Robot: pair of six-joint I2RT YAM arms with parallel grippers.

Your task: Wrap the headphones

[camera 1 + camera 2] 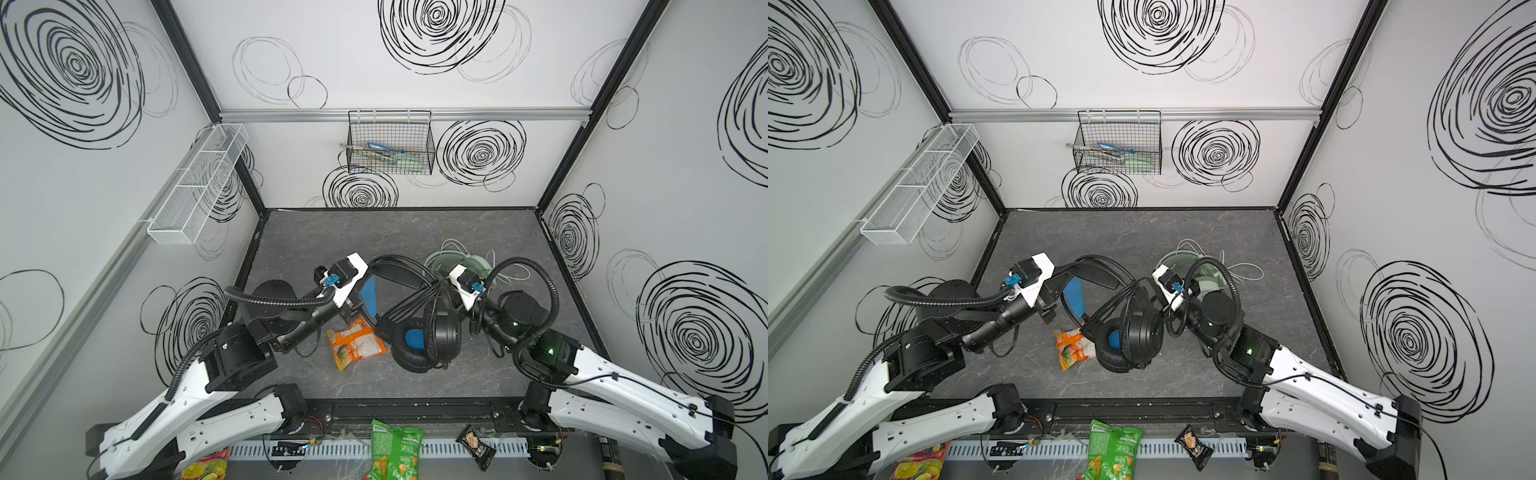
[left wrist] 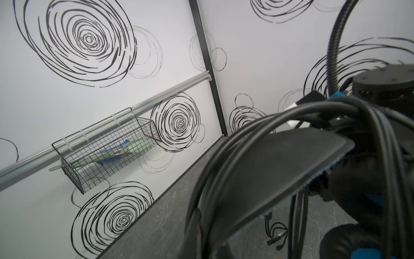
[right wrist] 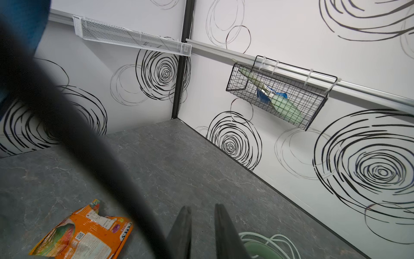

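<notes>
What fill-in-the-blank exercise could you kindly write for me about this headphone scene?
The black headphones have ___ padding inside the earcups. Their cable is wound around the ___. The snack packet beside them on the table is ___. The right gripper has its jaws apart and holds ___.
Missing words: blue; headband; orange; nothing.

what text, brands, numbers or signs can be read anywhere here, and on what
Nothing can be quoted with certainty.
On the orange snack packet: big white letters, upside down and cut off at the edge, not readable; a QR code beside small blurred print.
On the green chip bag: print too small to read.
On the small dark packet: too blurred.
On the black headphones: no lettering shows.
</notes>
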